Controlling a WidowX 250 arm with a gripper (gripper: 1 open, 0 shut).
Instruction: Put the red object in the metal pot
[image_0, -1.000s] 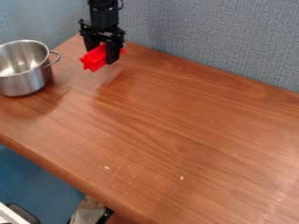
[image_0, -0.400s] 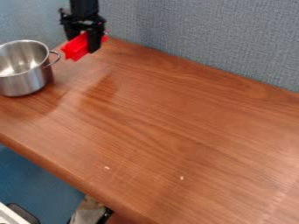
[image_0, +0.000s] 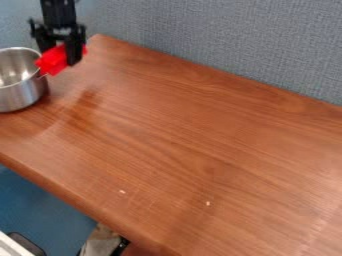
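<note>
Between the gripper (image_0: 58, 56) jaws hangs the red object (image_0: 52, 62), beside the metal pot (image_0: 16, 78).

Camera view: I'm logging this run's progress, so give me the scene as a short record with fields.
gripper: pointing down, closed on the red object
red object: held off the table, beside the pot's right rim
metal pot: upright at the left edge of view, partly cut off, nothing seen inside
table: brown wood, bare apart from the pot
task status: red object not yet in the pot
</note>
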